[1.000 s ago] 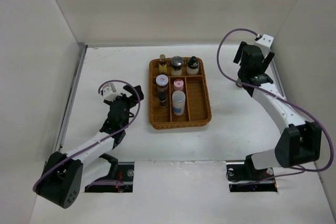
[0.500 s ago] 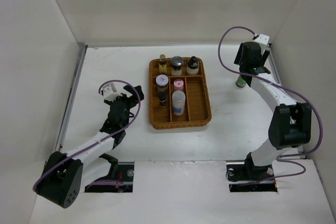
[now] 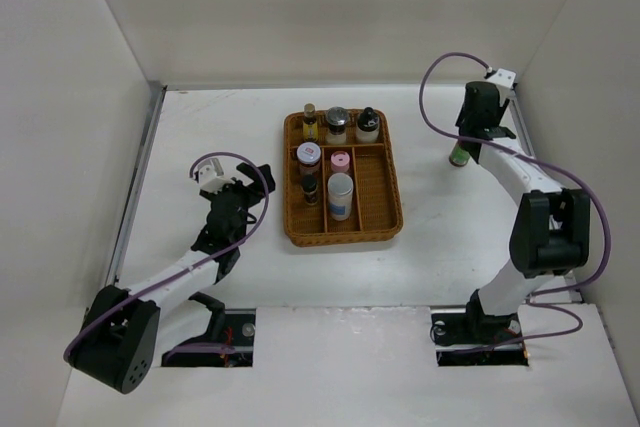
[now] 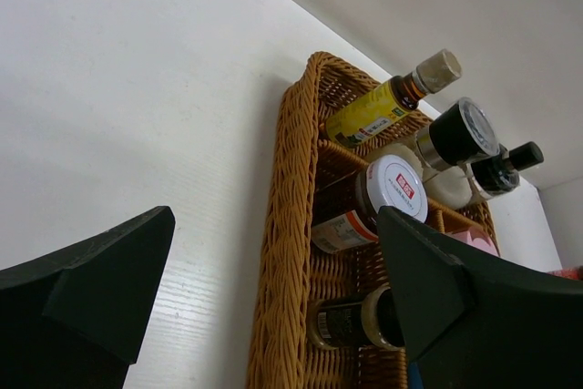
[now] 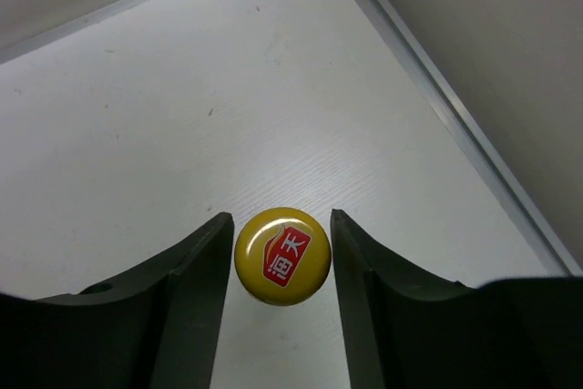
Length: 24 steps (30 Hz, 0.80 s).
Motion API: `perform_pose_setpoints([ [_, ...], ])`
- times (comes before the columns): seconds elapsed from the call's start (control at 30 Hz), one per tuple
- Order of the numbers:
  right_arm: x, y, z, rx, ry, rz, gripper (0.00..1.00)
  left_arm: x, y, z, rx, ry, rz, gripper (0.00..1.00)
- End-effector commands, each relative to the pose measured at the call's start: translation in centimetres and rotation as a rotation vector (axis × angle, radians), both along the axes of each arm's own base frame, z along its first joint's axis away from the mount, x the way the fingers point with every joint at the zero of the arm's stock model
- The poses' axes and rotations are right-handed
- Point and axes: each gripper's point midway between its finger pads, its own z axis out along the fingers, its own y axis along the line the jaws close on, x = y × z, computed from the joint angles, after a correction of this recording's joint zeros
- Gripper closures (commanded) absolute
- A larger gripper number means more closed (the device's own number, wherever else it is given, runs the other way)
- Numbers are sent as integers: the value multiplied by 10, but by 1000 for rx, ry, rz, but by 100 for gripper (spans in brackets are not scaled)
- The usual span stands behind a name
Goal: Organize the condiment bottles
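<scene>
A yellow-capped bottle stands alone on the table at the far right. My right gripper hangs over it with a finger on each side of the cap and a thin gap showing at both. The other condiment bottles stand in the wicker tray: a beige-capped bottle, a silver-lidded shaker, a black-capped bottle, a white-lidded jar, a pink-lidded jar and a white bottle. Left of the tray, my left gripper is wide open and holds nothing.
The right wall and its metal rail run to the right of the lone bottle. In the left wrist view the tray's woven rim lies between the left fingers, with a small dark jar just inside it.
The right arm has swung in over the lone bottle and come down, and its jaws have narrowed around the cap. The left arm has stayed put.
</scene>
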Motion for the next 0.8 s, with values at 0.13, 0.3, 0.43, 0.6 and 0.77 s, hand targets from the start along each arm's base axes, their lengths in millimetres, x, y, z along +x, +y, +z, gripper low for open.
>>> perform_pose_setpoints([
  [0.13,10,-3,27,11,-96,-20,62,3,-3,17,-26,-61,-16,5],
  [0.3,-7,-7,85,-19,-243,-52,70,4,-5,16,-25,-58,-19,5],
  [0.43,-26,16,134,-5,-356,3,71,3,-5,18,-27,-62,-19,5],
  [0.6,-42,81,170,46,-435,189,71,3,-2,17,-25,-60,-7,4],
  [0.77,-49,152,172,92,-442,356,70,1,8,18,-24,-64,31,0],
])
